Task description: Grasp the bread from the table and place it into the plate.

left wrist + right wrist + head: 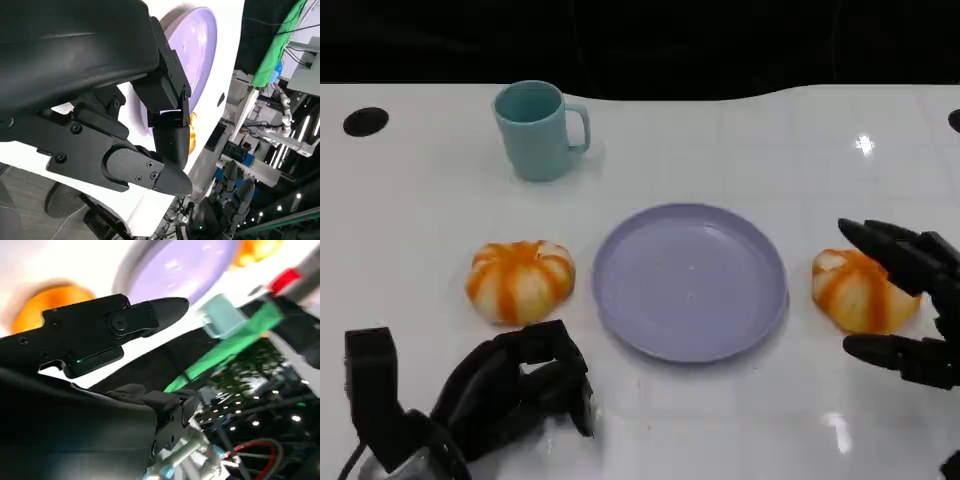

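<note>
The right hand (pixel 905 300) has its fingers (pixel 890 250) spread apart around the right bread roll (pixel 855 290): the upper fingers reach over the roll's far side and the thumb is above the table at its near side. Whether any finger touches the roll cannot be told. The roll sits on the white table (pixel 740 150), just to the right of the purple plate (pixel 690 282). The left hand (pixel 510 390) is held above the table near its front edge with its fingers curled inward and nothing in them. A second bread roll (pixel 520 281) lies beyond the left hand, just to the left of the plate and apart from it. A teal mug (pixel 535 130) stands upright farther back, its handle pointing right.
</note>
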Available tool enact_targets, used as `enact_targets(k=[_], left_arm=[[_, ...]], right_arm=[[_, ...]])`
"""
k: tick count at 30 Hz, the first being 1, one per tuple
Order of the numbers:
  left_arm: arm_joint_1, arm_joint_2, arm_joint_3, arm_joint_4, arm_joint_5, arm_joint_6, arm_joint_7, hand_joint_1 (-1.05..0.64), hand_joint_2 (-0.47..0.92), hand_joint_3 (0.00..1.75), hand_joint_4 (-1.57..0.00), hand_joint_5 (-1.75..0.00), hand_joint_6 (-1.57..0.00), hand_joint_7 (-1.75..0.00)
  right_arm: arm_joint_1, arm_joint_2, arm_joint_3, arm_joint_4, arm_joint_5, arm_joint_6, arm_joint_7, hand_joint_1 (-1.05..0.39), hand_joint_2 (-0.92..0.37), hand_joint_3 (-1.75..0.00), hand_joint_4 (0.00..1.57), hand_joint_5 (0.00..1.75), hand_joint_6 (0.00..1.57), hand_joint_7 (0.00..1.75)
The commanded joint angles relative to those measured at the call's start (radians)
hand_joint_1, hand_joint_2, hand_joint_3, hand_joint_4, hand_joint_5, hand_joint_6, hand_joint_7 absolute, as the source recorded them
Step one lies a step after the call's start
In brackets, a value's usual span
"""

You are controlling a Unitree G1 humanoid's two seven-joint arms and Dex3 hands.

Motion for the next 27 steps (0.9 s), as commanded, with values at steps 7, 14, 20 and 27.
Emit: enact_targets(k=[7, 14, 20, 27], left_arm=[[0.015, 0.008, 0.002, 0.010, 0.009, -0.002, 0.007, -0.70, 0.87, 0.00, -0.96, -1.42, -0.96, -0.99], [0.009, 0.007, 0.005, 0.016, 0.007, -0.004, 0.007, -0.70, 0.88, 0.00, -0.95, -1.44, -0.95, -1.01], [0.005, 0.002, 0.007, 0.018, 0.006, -0.002, 0.014, -0.71, 0.88, 0.00, -0.95, -1.45, -0.96, -1.02], [0.002, 0.003, 0.008, 0.021, 0.011, -0.006, 0.016, -0.71, 0.88, 0.00, -0.96, -1.43, -0.96, -1.01]], right_arm=[[0.036, -0.102, 0.173, -0.145, -0.186, 0.274, -0.233, -0.67, -0.87, -0.01, 0.00, 0.00, 0.18, 0.00], [0.042, -0.124, 0.274, -0.195, -0.241, 0.458, -0.260, -0.67, -0.88, -0.01, 0.00, 0.00, 0.21, 0.02], [0.044, -0.141, 0.332, -0.215, -0.261, 0.572, -0.278, -0.68, -0.87, 0.00, 0.00, 0.00, 0.22, 0.02], [0.017, -0.160, 0.384, -0.202, -0.252, 0.623, -0.278, -0.54, -0.82, 0.00, 0.00, 0.00, 0.19, 0.00]])
